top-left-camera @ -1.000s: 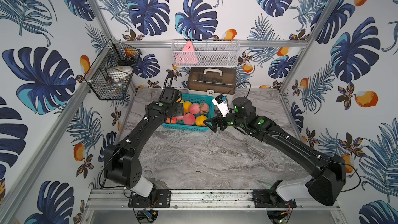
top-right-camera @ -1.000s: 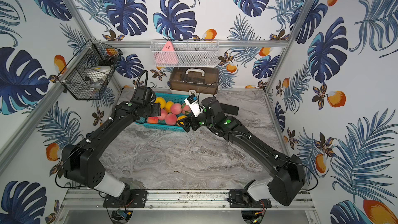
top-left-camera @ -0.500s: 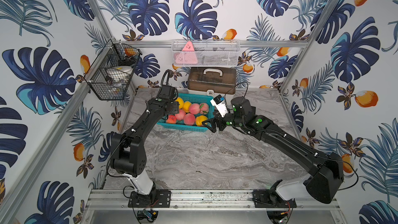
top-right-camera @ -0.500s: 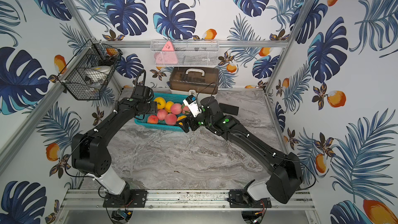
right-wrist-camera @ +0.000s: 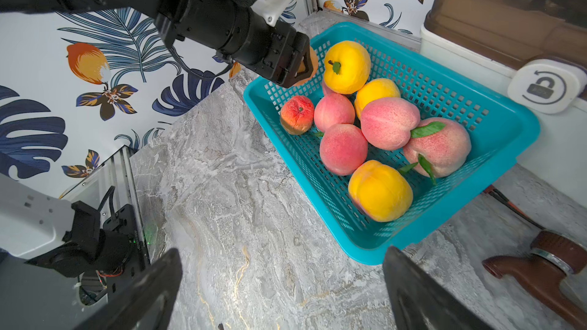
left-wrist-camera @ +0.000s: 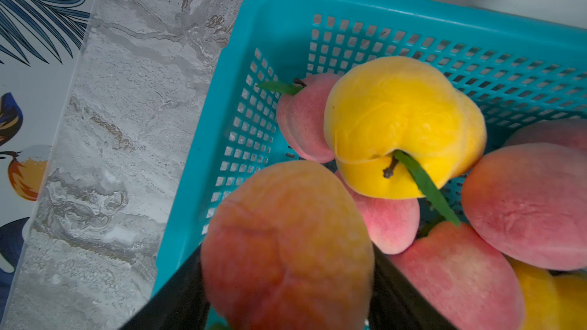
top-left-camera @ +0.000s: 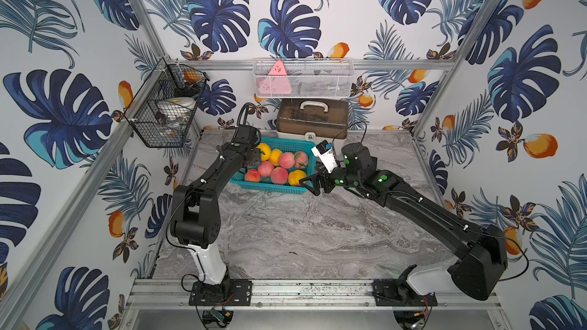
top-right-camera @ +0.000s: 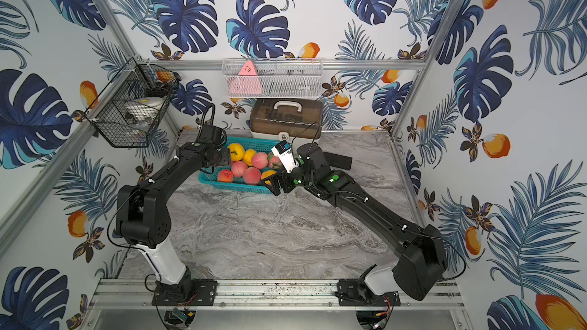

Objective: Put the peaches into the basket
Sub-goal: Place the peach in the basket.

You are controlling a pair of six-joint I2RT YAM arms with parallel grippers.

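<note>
One orange-red peach [left-wrist-camera: 286, 242] is clamped between the fingers of the left gripper [right-wrist-camera: 301, 66], held above the left end of the teal basket [top-left-camera: 266, 187]. At least eight more peaches [right-wrist-camera: 343, 149], pink and yellow, lie touching one another inside it. Just beside the basket's near right corner, over the marble tabletop [top-left-camera: 301, 233], hangs the right gripper [top-left-camera: 314, 185], fingers spread wide and empty
</note>
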